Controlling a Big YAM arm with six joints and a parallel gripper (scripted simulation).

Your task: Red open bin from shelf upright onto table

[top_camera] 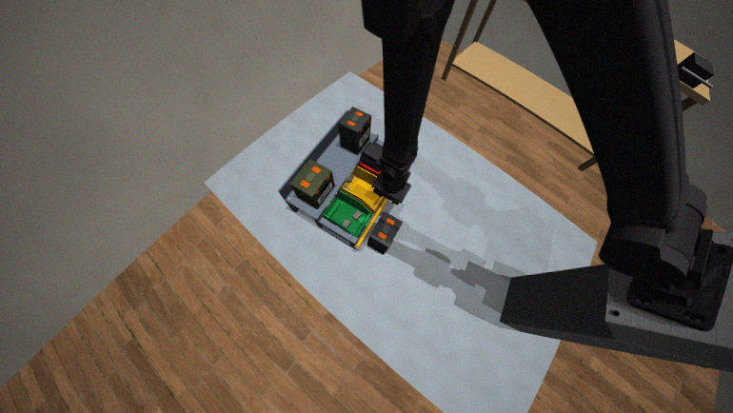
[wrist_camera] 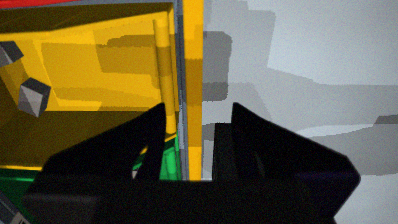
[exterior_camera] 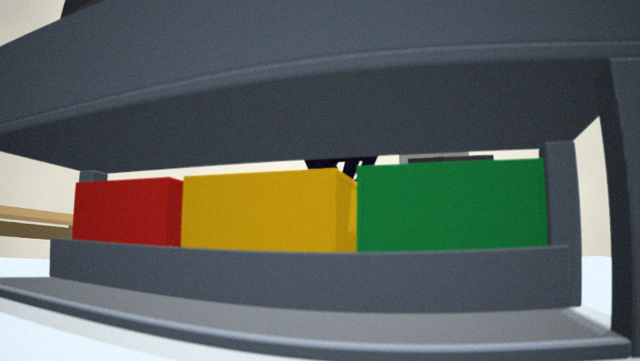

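Wrist view: my gripper (wrist_camera: 198,111) stands part open, one finger on each side of the side wall of the yellow bin (wrist_camera: 100,65), clamped on nothing. Exterior view: the red open bin (exterior_camera: 127,210) sits upright on the shelf (exterior_camera: 313,278), touching the yellow bin at that bin's 9 o'clock. The green bin (exterior_camera: 452,204) lies at its 3 o'clock.

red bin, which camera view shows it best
The exterior view: the red bin shows a whole side wall, leftmost on the shelf beside the yellow bin. The top view shows only a red sliver under the arm. The wrist view shows just a red strip along its top edge.
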